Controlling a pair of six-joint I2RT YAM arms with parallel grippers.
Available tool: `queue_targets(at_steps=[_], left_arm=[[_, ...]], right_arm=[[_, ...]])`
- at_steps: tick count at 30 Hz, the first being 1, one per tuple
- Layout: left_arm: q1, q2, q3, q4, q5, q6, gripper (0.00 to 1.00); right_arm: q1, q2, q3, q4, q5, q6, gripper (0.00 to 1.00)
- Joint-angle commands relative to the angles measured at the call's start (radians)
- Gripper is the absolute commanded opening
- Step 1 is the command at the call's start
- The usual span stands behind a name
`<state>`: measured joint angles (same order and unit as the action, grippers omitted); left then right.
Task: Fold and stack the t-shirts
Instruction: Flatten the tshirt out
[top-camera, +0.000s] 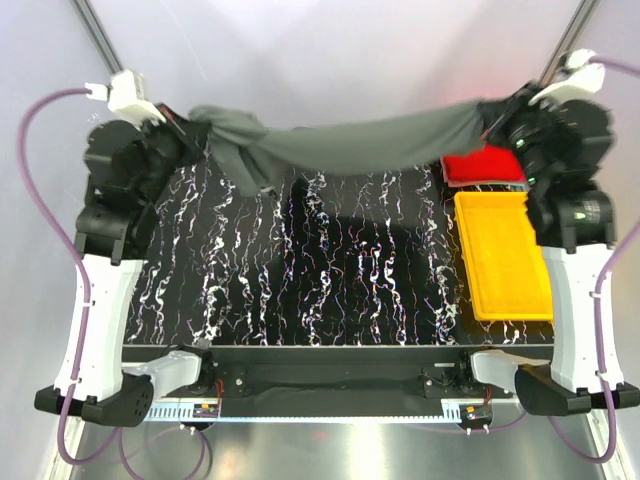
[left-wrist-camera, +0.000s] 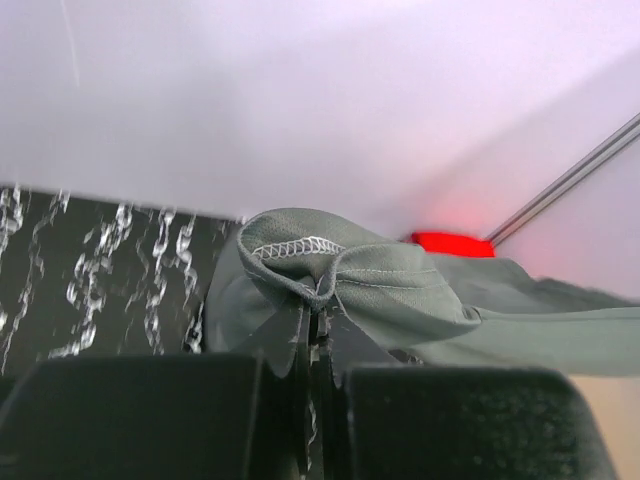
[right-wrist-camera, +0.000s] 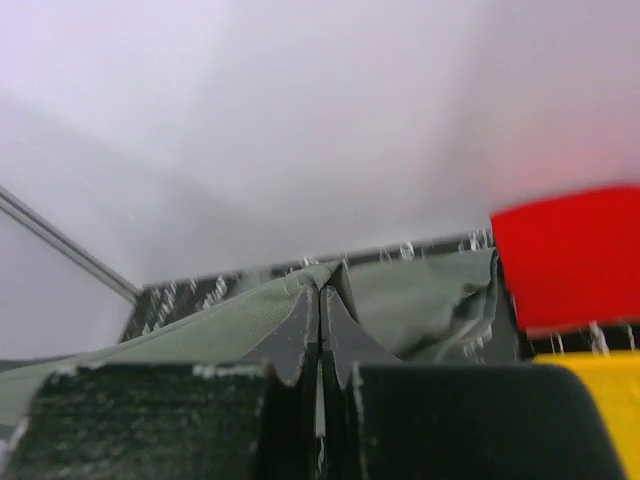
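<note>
both arms are reaching out to the far edge of the black marbled surface. the left pincer is clamping shut on a bunched bit of the dark grey t-shirt, and a stitched hem is curling just above its tips. the right pincer is pinching shut on the same shirt at the other end, cloth peaking between its tips. the shirt is hanging stretched between the two pincers across the far side of the surface and sagging a little in the middle. a loose clump is drooping down near the left end; can't tell if it's touching the surface there. the red t-shirt is lying folded at the far right, partly under the right arm, just beyond the far rim of the yellow plastic tray. the tray is sitting along the right side of the surface. purple cables are looping off both arms at the sides.
</note>
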<state>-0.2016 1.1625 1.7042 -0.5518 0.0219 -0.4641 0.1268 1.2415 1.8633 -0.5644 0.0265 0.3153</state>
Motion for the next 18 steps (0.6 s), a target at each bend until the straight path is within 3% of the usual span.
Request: queue_targets(at_steps=[1, 4, 8, 12, 18], left_arm=[[0.005, -0.012, -0.127, -0.040, -0.013, 0.002, 0.00], [0.005, -0.084, -0.205, -0.040, -0.013, 0.031, 0.00], [0.005, -0.141, -0.181, -0.109, -0.019, 0.061, 0.00], [0.005, -0.188, -0.260, -0.079, 0.123, 0.015, 0.00], [0.004, -0.288, -0.723, 0.022, 0.317, -0.128, 0.00]], right_arm=[[-0.001, 0.026, -0.207, -0.091, 0.020, 0.018, 0.00], [-0.001, -0.049, -0.282, -0.089, 0.000, 0.036, 0.00], [-0.001, -0.118, -0.302, -0.118, -0.075, 0.070, 0.00], [-0.001, -0.197, -0.424, -0.108, -0.151, 0.100, 0.00], [-0.001, -0.329, -0.781, -0.115, -0.168, 0.140, 0.00]])
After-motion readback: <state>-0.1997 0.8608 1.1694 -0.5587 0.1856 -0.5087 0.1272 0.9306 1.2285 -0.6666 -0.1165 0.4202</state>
